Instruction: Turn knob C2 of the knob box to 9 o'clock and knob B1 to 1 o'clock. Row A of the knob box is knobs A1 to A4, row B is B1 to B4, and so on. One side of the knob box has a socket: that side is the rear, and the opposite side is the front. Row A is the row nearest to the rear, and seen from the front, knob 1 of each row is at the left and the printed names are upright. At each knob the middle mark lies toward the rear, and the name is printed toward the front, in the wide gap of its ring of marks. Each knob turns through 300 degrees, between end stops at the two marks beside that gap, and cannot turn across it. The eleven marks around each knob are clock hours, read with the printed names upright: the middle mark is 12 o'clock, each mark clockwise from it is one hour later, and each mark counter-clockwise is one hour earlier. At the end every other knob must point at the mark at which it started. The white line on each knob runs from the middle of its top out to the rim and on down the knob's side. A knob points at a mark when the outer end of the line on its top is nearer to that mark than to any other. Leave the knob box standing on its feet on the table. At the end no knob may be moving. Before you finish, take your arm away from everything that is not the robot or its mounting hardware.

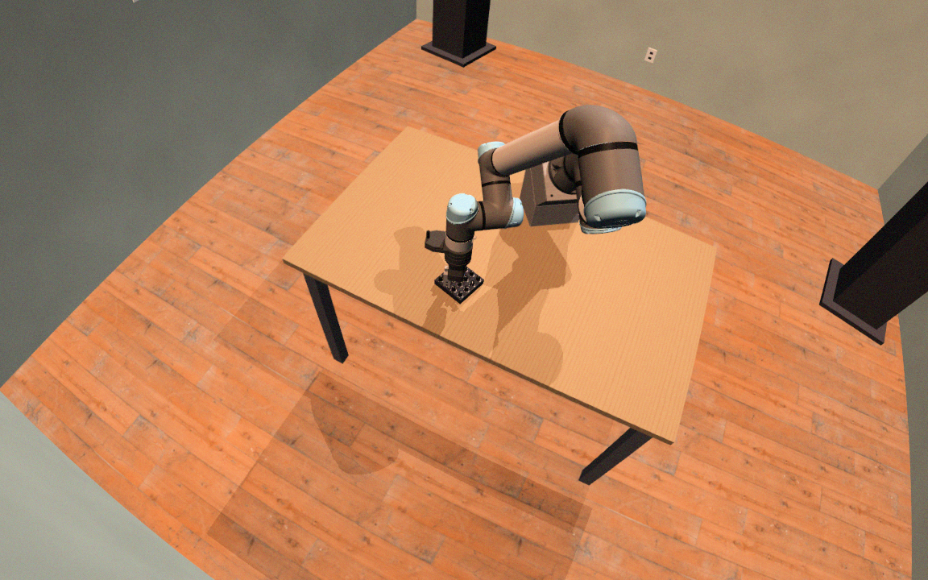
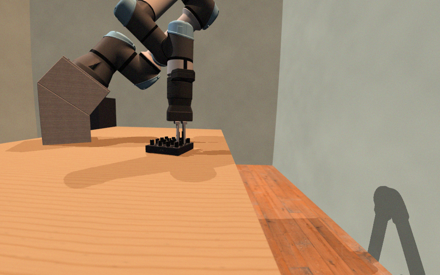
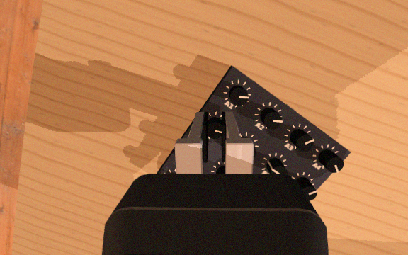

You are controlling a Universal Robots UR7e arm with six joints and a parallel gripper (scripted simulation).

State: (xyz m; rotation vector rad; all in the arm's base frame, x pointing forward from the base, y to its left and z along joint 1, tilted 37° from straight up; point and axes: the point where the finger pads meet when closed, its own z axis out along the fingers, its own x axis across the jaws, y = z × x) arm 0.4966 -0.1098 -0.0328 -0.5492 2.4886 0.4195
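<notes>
The black knob box (image 3: 271, 134) stands on the table near its edge, and it also shows in the top view (image 1: 458, 283) and the exterior view (image 2: 169, 146). In the wrist view it lies skewed, with row A running from upper left to lower right. My gripper (image 3: 214, 127) comes straight down onto the box and is shut on knob B1 (image 3: 215, 128), the knob just below A1 (image 3: 239, 95). The white line on B1 points right in the wrist view. The gripper body hides knob C2 and most of the front rows. The gripper also shows in the exterior view (image 2: 180, 136).
The table edge (image 3: 30, 127) runs close to the left of the box in the wrist view, with wooden floor beyond it. The robot's grey base block (image 2: 66, 102) stands at the back of the table.
</notes>
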